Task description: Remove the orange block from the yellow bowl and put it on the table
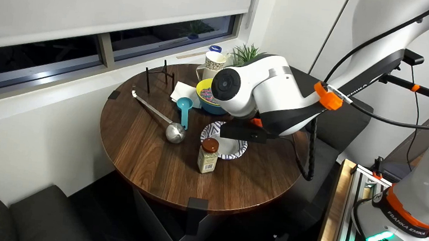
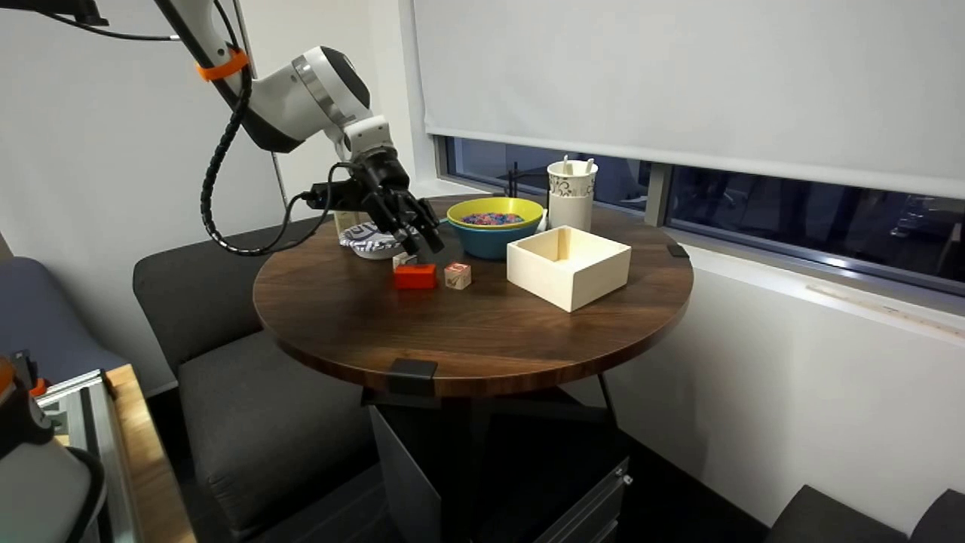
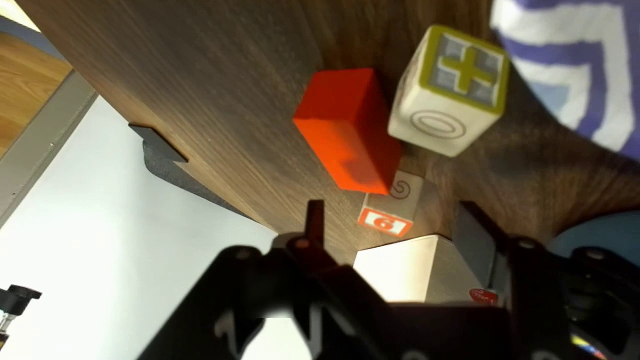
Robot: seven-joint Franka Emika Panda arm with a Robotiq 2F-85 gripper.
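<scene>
Orange block on table, near and below tool, apart.

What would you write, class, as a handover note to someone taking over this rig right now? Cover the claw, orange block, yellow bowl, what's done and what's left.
Claw: open, holding nothing, raised above the tabletop near the block.
Orange block: on the table, near a cube marked 6.
Yellow bowl: stacked on a blue bowl.
Done: the block is out of the bowl and on the table.
Left: probably just moving the claw clear without knocking the block.
</scene>
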